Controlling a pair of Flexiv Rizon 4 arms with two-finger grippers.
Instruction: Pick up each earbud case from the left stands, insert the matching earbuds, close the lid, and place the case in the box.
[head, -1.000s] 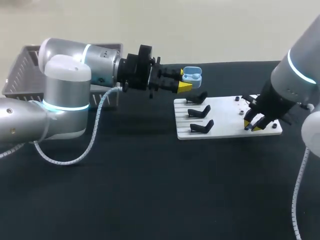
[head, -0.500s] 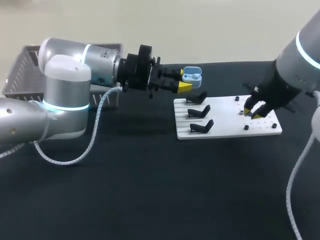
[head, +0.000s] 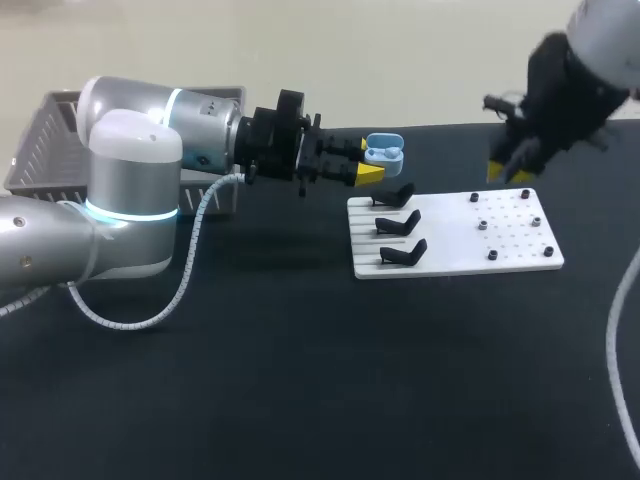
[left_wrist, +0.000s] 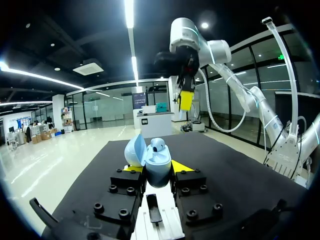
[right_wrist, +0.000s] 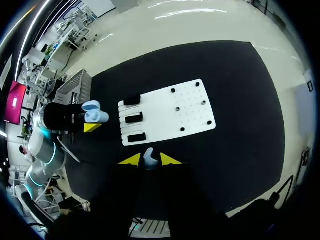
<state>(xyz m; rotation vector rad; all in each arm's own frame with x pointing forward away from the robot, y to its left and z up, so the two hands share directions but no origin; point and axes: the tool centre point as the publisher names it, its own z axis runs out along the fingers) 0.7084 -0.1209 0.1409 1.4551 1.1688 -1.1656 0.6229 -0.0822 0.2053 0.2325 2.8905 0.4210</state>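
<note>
Head view: my left arm is coming in from nine o'clock, and the left gripper (head: 367, 161) is clamping both yellow tips on the pale blue earbud case (head: 385, 152). It is holding the case in the air with the lid open, just past the white board (head: 455, 240) at the board's eleven o'clock corner. Three black stands (head: 398, 222) are sitting along the board's nine o'clock edge. The grey box (head: 40, 140) is lying far out at ten o'clock. The right gripper (head: 510, 172) is hanging above the board's one o'clock corner.

Left wrist view: the case (left_wrist: 156, 162) is sitting upright between my left gripper's (left_wrist: 157, 170) tips, pinched from both sides, lid tilted open. The right gripper (left_wrist: 185, 100) is hanging high at twelve o'clock ahead of it.

Right wrist view: the right gripper (right_wrist: 150, 160) is looking straight down with its tips nearly together, pinching a small pale earbud (right_wrist: 149, 158). Below lie the board (right_wrist: 170, 112) and the stands (right_wrist: 134, 118). The case (right_wrist: 94, 112) is showing beyond the stands, near the box (right_wrist: 75, 87).
</note>
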